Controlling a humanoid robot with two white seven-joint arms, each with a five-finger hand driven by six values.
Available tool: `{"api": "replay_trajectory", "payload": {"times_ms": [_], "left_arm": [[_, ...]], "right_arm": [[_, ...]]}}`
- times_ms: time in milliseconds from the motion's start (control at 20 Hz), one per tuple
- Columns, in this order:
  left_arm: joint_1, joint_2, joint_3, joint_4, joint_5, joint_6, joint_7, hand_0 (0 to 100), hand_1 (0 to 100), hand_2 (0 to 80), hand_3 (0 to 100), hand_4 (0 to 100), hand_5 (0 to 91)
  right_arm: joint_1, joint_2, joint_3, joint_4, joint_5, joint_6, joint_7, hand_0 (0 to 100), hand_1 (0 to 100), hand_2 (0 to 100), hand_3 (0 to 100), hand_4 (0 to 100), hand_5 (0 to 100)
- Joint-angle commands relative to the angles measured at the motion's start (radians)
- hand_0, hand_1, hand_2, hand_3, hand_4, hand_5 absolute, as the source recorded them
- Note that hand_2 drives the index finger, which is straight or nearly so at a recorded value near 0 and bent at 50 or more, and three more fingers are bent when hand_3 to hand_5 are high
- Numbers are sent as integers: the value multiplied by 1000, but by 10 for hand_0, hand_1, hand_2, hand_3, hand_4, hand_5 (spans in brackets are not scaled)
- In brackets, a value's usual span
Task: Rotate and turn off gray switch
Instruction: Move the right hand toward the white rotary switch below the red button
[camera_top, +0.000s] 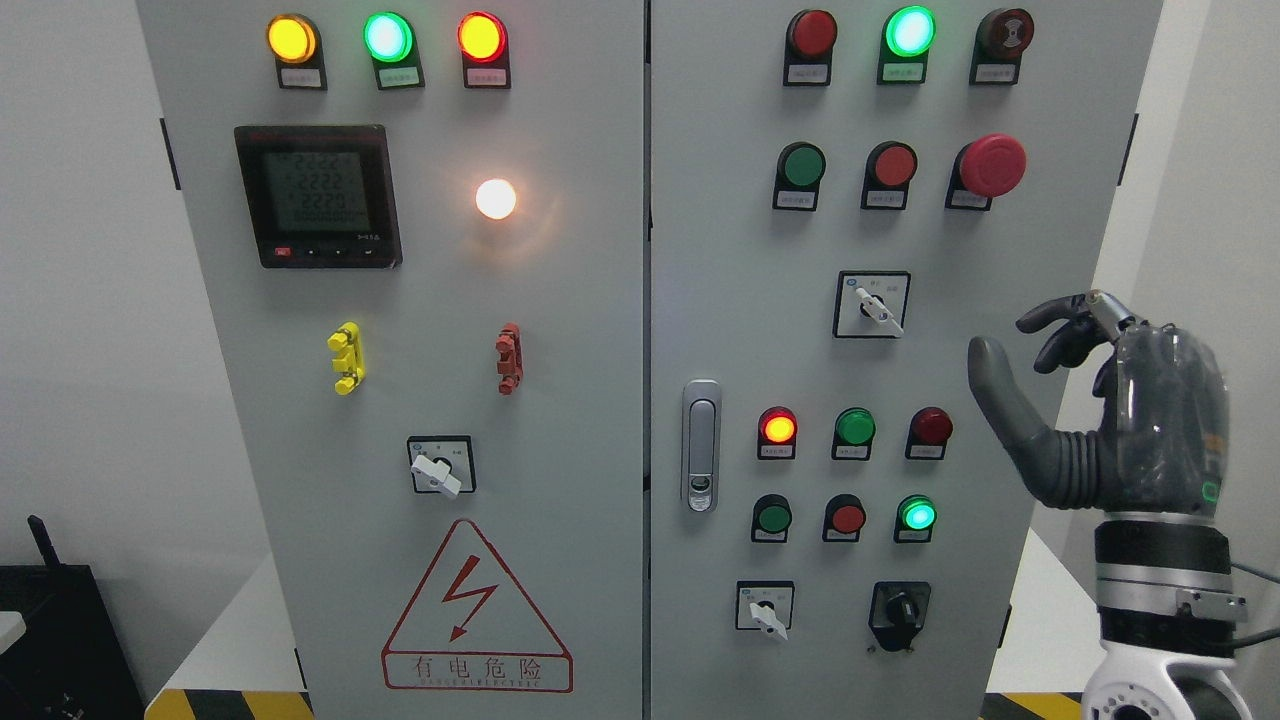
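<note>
Three pale grey rotary switches sit on the cabinet front: one on the right door's upper middle, one low on that door, and one on the left door. Each knob points down and to the right. My right hand is raised at the cabinet's right edge with the thumb up and the fingers curved and relaxed, holding nothing. It hangs to the right of the upper right-door switch, a little lower, and touches no control. The left arm does not show.
A black rotary switch sits beside the lower grey one. Lit lamps, push buttons and a red mushroom button fill the right door; a door latch stands near the centre seam. The left door carries a meter and a warning triangle.
</note>
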Motion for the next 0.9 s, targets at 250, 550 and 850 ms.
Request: {"api": "replay_trajectory", "payload": {"times_ms": [250, 550, 850], "left_arm": [[0, 0, 32, 23, -8, -1, 1, 120, 389, 0, 0, 0, 0], [0, 0, 32, 23, -8, 1, -1, 120, 389, 0, 0, 0, 0], [0, 0, 32, 23, -8, 1, -1, 120, 389, 0, 0, 0, 0]], "right_arm": [[-46, 57, 130, 68, 56, 62, 1, 110, 306, 558, 815, 803, 980], [-84, 79, 131, 103, 99, 61, 35, 95, 361, 546, 810, 803, 983], [-105, 79, 124, 128, 126, 64, 35, 82, 401, 533, 796, 792, 981]]}}
